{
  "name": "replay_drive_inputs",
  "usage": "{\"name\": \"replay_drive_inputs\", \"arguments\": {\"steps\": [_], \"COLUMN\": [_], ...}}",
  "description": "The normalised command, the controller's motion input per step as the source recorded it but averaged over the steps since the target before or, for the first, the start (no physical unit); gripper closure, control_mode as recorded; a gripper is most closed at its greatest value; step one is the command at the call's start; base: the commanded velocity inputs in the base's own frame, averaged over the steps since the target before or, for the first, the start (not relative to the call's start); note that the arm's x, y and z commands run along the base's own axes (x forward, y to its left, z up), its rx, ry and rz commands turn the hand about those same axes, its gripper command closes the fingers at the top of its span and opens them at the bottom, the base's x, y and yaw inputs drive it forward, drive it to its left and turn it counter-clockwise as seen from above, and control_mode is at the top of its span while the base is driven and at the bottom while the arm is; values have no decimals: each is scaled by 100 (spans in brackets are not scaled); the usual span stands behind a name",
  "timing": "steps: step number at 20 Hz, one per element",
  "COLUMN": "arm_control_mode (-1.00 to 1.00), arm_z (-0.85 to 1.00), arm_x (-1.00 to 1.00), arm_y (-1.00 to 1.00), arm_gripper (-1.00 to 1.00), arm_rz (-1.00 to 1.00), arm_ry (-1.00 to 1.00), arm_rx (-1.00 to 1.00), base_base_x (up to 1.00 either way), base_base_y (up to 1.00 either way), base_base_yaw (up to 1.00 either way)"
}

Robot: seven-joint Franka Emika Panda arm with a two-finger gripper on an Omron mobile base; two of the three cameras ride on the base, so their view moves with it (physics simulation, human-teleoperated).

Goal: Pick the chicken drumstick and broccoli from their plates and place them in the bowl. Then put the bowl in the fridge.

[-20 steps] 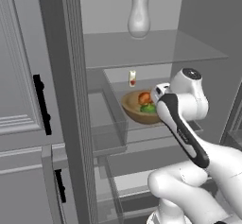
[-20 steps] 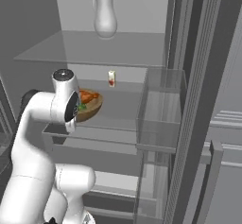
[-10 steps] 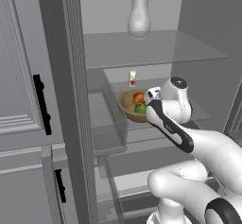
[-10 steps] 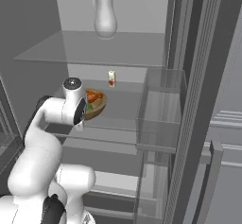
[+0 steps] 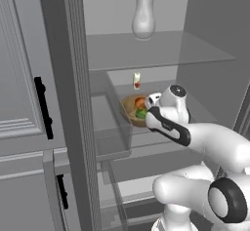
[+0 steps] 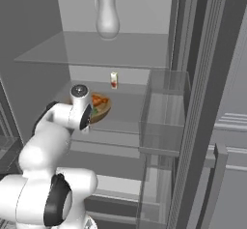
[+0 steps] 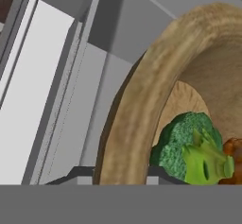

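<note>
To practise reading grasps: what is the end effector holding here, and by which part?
The end effector is shut on the wooden bowl, gripping its rim, one fingertip on each side. The broccoli and drumstick lie inside.

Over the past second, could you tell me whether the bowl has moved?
Yes. The bowl has gone deeper onto the fridge shelf, closer to the small bottle.

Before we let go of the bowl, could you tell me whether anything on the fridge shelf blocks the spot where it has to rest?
Nothing visible does. The bowl is already over the glass shelf, gripper shut on its rim. The small bottle stands apart, farther back.
</note>
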Motion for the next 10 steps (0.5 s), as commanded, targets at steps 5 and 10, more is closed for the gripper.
{"name": "replay_drive_inputs", "arguments": {"steps": [5, 10], "arm_control_mode": [-100, -100], "arm_z": [-20, -31], "arm_x": [41, 33], "arm_y": [5, 8], "arm_gripper": [100, 100], "arm_rz": [0, 0], "arm_ry": [1, 0], "arm_rx": [0, 0], "base_base_x": [0, 0], "base_base_y": [0, 0], "base_base_yaw": [0, 0]}}
